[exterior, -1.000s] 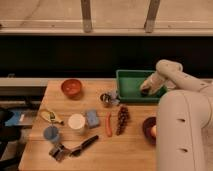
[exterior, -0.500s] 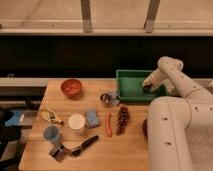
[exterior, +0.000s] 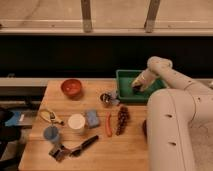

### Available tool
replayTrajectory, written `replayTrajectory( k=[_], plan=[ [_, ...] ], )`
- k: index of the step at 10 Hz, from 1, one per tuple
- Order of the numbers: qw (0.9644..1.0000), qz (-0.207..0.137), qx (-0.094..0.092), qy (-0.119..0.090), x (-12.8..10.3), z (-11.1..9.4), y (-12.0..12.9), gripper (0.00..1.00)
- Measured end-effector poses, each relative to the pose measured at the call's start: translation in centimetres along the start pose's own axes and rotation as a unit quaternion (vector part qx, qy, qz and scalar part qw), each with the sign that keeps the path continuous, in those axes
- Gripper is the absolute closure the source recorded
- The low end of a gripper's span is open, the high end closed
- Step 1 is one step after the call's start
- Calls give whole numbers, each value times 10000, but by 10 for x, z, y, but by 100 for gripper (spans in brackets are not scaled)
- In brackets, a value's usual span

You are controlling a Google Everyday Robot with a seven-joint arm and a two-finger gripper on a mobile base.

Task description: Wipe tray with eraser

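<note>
"Tray (exterior: 126, 76) is the green box at about two o'clock on the table (exterior: 75, 150). Where is the eraser (exterior: 136, 88)?"

"Inside the tray, a small dark block, right under the gripper (exterior: 138, 86). The gripper looks closed on it. The tray's long side runs from nine to three o'clock, so wipe that way."

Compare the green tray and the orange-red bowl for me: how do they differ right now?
The tray is green, rectangular and larger; the bowl is orange-red, round and smaller. The tray sits at the table's back right with the gripper down inside it; the bowl stands back left, with nothing near it. Both are open containers on the wooden table.
</note>
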Motion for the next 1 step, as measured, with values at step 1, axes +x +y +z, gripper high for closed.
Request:
replayTrajectory(
  k=[1],
  plan=[
    [10000,21,21,-11,3,-1,0,100]
  ],
)
